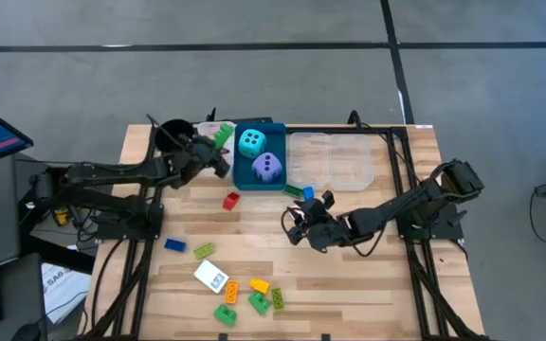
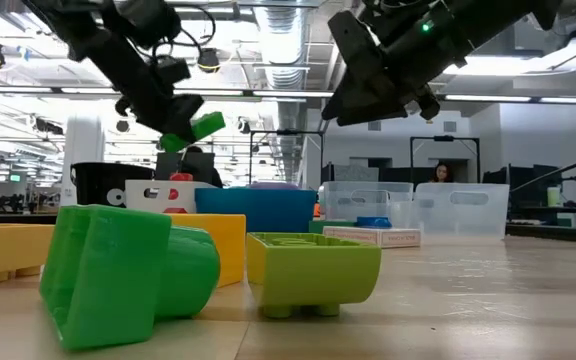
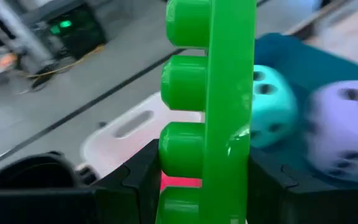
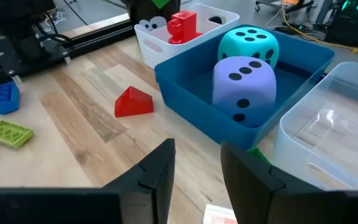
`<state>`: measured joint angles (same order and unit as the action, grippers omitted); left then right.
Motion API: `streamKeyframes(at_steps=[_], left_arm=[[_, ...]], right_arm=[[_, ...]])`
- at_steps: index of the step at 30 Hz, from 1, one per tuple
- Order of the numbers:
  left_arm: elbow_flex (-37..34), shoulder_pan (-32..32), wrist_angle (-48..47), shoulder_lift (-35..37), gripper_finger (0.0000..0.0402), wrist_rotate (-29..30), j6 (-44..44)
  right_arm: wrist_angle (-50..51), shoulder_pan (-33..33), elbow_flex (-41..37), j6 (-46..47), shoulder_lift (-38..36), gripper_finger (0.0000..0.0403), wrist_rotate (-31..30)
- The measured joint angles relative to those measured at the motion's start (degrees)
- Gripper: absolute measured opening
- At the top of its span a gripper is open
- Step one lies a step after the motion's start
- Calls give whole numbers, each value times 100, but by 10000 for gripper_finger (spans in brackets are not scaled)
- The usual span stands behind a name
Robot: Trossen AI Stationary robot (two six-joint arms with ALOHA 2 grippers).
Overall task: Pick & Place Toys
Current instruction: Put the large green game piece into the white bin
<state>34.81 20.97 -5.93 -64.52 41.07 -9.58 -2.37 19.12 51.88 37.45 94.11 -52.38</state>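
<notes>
Bare wood lies open between the red brick (image 1: 231,200) and the right gripper (image 1: 308,225); the blue tray (image 1: 245,177), filled by two dice (image 1: 260,154), blocks the table's far middle.

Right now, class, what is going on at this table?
The left gripper holds a green brick in its jaws above the white tray, beside the blue tray that holds the cyan die and purple die. The right gripper hovers with open jaws over the table. More bricks lie loose on the table.
</notes>
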Motion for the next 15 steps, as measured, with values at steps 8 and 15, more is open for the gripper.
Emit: streamKeyframes(at_steps=[8,15], left_arm=[[-1,621,-208,-205,157,-41,-184],[1,795,-343,-498,157,-58,-603]], right_arm=[[35,-3,0,-44,0,126,4],[63,-5,0,-59,0,126,5]])
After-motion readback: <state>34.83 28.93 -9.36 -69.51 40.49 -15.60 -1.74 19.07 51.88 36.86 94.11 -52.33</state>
